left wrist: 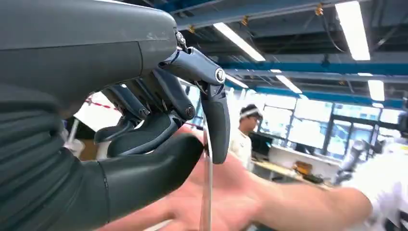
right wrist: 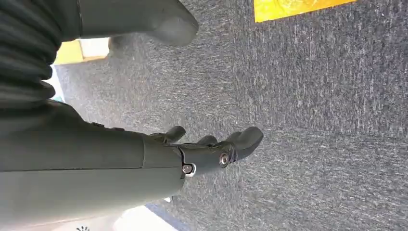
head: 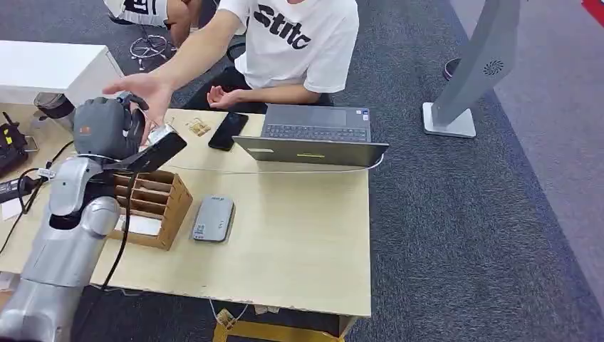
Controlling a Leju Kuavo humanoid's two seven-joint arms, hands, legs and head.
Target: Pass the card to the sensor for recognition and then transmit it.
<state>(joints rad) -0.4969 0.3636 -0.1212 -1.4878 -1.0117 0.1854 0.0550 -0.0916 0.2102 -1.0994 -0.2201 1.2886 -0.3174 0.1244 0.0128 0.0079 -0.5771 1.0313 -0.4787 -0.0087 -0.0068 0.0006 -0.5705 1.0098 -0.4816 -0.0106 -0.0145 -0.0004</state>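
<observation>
Nearest me on the wooden table (head: 299, 242) sits the grey sensor (head: 214, 219), just right of the wooden slotted holder (head: 153, 203). Farther back and to the left, my left hand (head: 107, 127) is raised above the table with the card (left wrist: 207, 192) pinched between thumb and a finger; the other fingers (left wrist: 144, 130) curl loosely beside it. In the left wrist view the card appears edge-on, a thin pale strip running out from between my thumb and the finger pressing against it.

Just beyond my hand, the person's hand (head: 146, 89) reaches in with an open palm, close up against the card's free end. By my judgement the reading at the sensor is behind me and the handover is the step in hand. To do it well I should keep my wrist steady, offer the free edge toward that palm, and loosen my pinch only once their fingers have closed on the card; letting go early would drop it onto the holder below.

My right hand (right wrist: 211, 149) hangs low over grey carpet, fingers loosely curled, holding nothing.

Farther still on the table lie a black phone (head: 228, 131) and an open laptop (head: 313, 135), with the person seated behind them.
</observation>
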